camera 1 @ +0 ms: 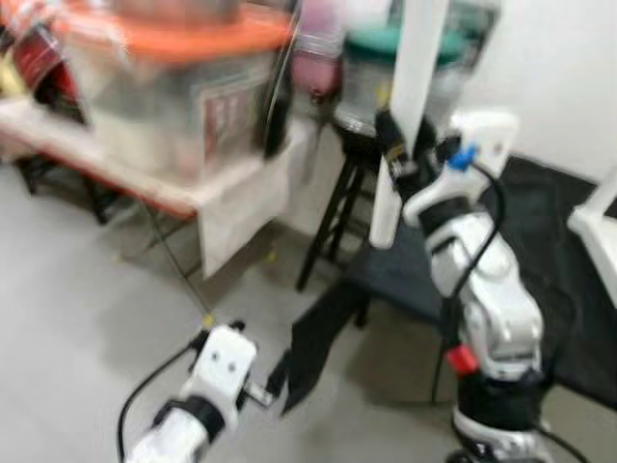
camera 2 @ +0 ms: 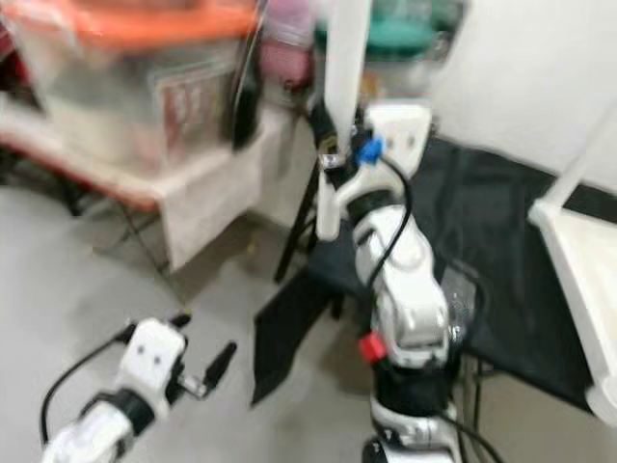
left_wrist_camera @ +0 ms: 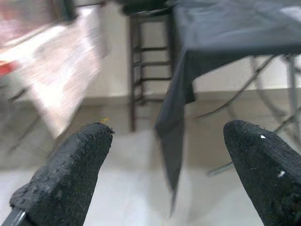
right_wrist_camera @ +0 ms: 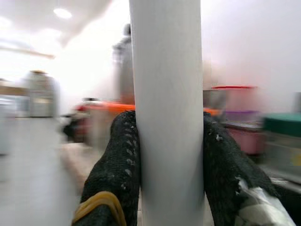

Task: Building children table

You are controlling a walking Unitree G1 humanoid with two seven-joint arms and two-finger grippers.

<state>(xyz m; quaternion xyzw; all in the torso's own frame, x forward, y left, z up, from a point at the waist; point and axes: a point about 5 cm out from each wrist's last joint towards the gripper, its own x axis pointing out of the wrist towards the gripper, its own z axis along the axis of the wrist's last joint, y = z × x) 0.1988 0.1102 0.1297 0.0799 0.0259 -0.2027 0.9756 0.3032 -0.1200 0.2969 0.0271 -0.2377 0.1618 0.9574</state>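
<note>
My right gripper [camera 1: 397,147] is raised in front of me and shut on a white table leg [camera 1: 410,106], a long round post held upright. In the right wrist view the white table leg [right_wrist_camera: 167,113] stands clamped between the two black fingers [right_wrist_camera: 115,165]. My left gripper [camera 1: 278,378] hangs low over the grey floor, open with nothing between its fingers [left_wrist_camera: 70,174]. A white tabletop piece [camera 2: 578,280] lies at the far right on a black-covered table [camera 2: 492,222].
A folding table [camera 1: 145,164] with a clear orange-lidded bin [camera 1: 174,87] stands at the left. A black stool [camera 1: 337,193] holding stacked bins is behind my right arm. A black cloth [left_wrist_camera: 176,117] hangs from the table to the floor. The views are blurred.
</note>
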